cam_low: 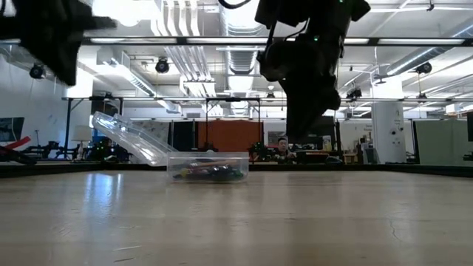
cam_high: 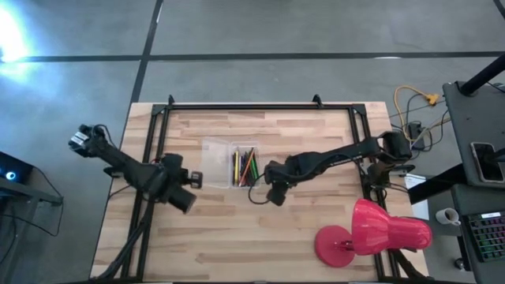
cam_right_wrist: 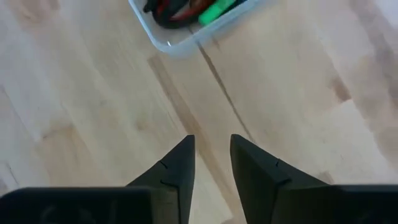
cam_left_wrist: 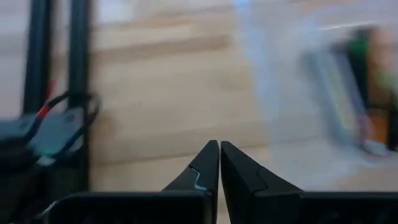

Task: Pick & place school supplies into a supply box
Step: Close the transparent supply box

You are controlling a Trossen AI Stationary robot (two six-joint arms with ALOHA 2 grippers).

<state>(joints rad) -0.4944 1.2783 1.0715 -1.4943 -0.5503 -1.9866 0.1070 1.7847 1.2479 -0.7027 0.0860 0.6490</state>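
The clear supply box [cam_high: 215, 162] stands mid-table on its flat bottom. Several pens and pencils [cam_high: 245, 166] lie in its right half, showing red and green in the right wrist view [cam_right_wrist: 199, 11]. In the low view a clear flap [cam_low: 129, 137] rises slanting from the box [cam_low: 208, 166]. My left gripper [cam_high: 193, 179] hovers just left of the box, shut and empty, as its wrist view [cam_left_wrist: 219, 158] shows. My right gripper [cam_high: 267, 188] hangs above the table off the box's near right corner [cam_right_wrist: 171, 40]. It is open a narrow gap [cam_right_wrist: 212, 158] and holds nothing.
A big red lamp [cam_high: 371, 233] lies at the table's near right corner. A black frame [cam_high: 150, 158] runs along the left, far and right sides of the table. Cables [cam_high: 410, 110] sit off the far right edge. A thin dark line [cam_right_wrist: 224, 93] crosses the wood ahead of my right fingers.
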